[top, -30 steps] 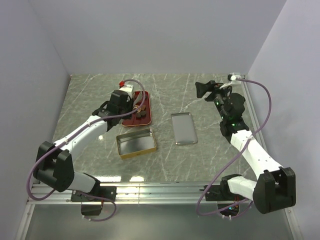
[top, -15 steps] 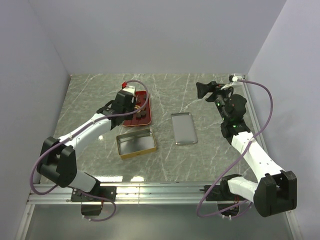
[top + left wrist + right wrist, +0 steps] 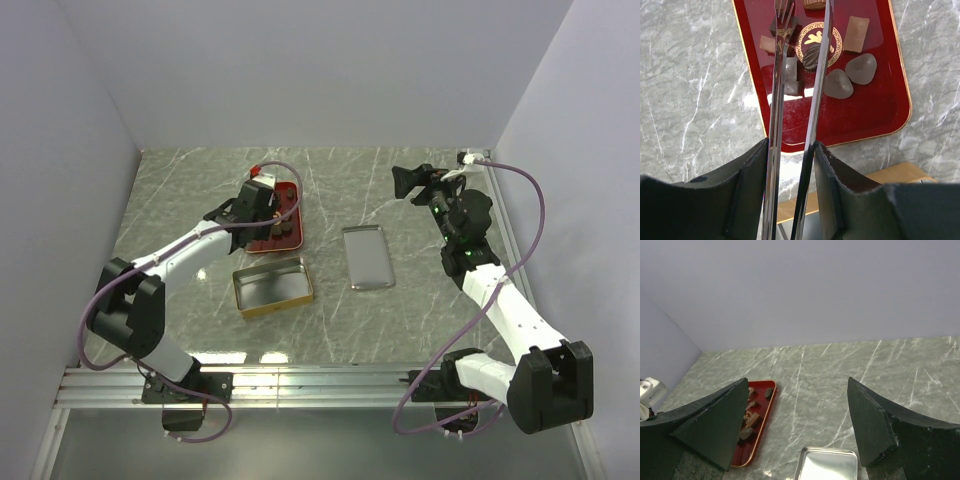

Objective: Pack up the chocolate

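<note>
Since a second ago the left arm has been carried farther over the red tray (image 3: 268,244), its elbow swung inward; the right arm is hardly changed. Nearest the bases, the open gold tin (image 3: 272,288) is noted on the marble table (image 3: 400,320), nothing seen inside it. Its silver lid (image 3: 367,257) is laid flat to the right, apart from the tin. Just behind the tin the tray is found, with the left gripper (image 3: 262,200) held above it. In the left wrist view the left gripper (image 3: 790,145) is seen clamped narrow on a pair of metal tongs (image 3: 812,120), whose two blades are run out over the tray (image 3: 865,115) and are kept apart at the tips. The chocolate (image 3: 838,83) is all seen on the tray: dark blocks, two rounded pieces and paler rectangles are scattered across its far half. One dark round piece (image 3: 812,57) is seen between the blades, close to the right one; whether it is touched cannot be told. A corner of the tin (image 3: 900,172) is glimpsed below the tray. Farther back at the right, the right gripper (image 3: 408,180) is held raised above the table, well apart from everything. In its own view the right gripper (image 3: 797,381) is spread wide with nothing held, and the tray (image 3: 762,425), the chocolate (image 3: 751,417) and the lid (image 3: 827,462) are seen beyond it.
</note>
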{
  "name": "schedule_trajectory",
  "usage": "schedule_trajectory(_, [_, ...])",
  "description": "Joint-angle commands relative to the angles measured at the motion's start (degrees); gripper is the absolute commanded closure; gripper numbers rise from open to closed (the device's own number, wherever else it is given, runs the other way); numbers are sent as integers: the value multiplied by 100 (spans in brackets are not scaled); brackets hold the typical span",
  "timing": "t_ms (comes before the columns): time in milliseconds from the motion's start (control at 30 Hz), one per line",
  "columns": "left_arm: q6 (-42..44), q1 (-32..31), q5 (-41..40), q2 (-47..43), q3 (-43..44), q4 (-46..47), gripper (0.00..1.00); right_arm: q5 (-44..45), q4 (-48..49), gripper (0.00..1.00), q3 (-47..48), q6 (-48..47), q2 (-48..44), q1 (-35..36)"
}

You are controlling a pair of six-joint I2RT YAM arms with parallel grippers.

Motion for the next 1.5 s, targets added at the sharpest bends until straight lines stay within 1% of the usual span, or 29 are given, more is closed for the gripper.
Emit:
schedule_trajectory(0, [65, -31, -8, 43, 234, 263, 54, 102, 174, 14, -22, -50, -9, -41])
schedule_trajectory(333, [118, -49, 54, 299, 340, 307, 54, 128, 165, 14, -31, -68, 17, -50])
schedule_trajectory(633, [101, -67, -25, 202, 287, 298, 63, 137, 157, 14, -39, -68, 17, -41])
schedule_trajectory(800, [65, -102, -148, -184, 129, 359, 68, 146, 183, 14, -57, -76, 17, -41])
schedule_trajectory(967, [13, -102, -60, -667, -12, 377, 68, 146, 227, 14, -48, -85, 79, -41])
schedule_trajectory(1100, [-49, -146, -16, -896, -73, 176, 68, 119, 262, 14, -57, -85, 79, -41])
schedule_trajectory(1233, [-128, -339, 211, -1265, -328, 157, 68, 32, 349, 14, -74, -59, 96, -41])
schedule_trajectory(1467, [-496, -664, 379, -2240, -864, -36, 68, -83, 420, 14, -75, -24, 132, -41])
